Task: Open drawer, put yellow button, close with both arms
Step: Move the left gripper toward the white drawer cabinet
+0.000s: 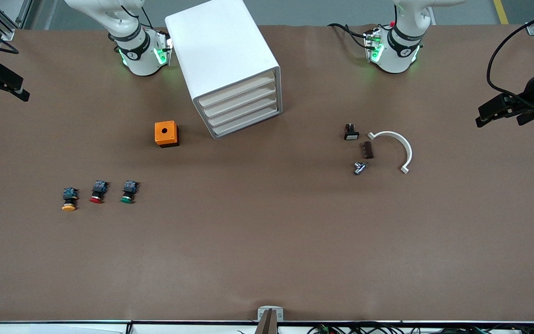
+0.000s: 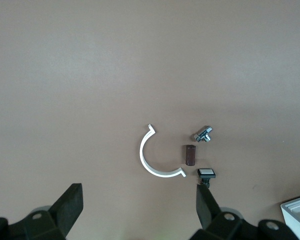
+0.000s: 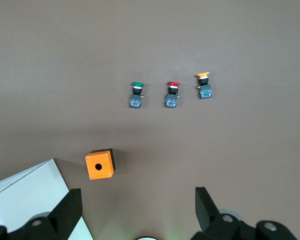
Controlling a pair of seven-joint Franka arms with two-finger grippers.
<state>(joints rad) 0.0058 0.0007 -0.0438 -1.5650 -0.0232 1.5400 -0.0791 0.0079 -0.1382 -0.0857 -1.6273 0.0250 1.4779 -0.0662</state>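
**Well, the wrong cap and a sliding cabinet are the main hazards**

Well, both arms wait high at the table's (image 1: 267, 260) two ends. The right gripper (image 3: 137, 212) has its fingers apart over the button end.

The yellow button (image 1: 69, 200) lies on its side at about 8 o'clock from the cabinet (image 1: 220, 51). It is the outermost of a row of three. The red-capped button (image 1: 97, 191) is just beside it at 3 o'clock, and the green-capped button (image 1: 129, 191) comes next. A reach that drifts along the row would likely clip or take the red one. The round cap may also roll if it is pinched off-centre.

The orange box (image 1: 166, 133) stands near the cabinet's front corner, at roughly 9 o'clock from the drawer fronts. An arm swinging in low could knock it.

The drawer (image 1: 237, 91), uppermost of four alike, is shut. No handle shows, so a grip on its thin lip may slip or catch the second drawer. A hard pull could drag the whole cabinet unless the other arm braces it.

The fronts face about 5 o'clock, where the table lies bare. That gives room for the drawer to slide out.

A white curved clamp (image 1: 403, 148), a dark block (image 1: 367, 150) and a metal fitting (image 1: 359, 168) sit well apart at 3 o'clock. The left gripper (image 2: 139, 210), fingers spread, hangs over that end.
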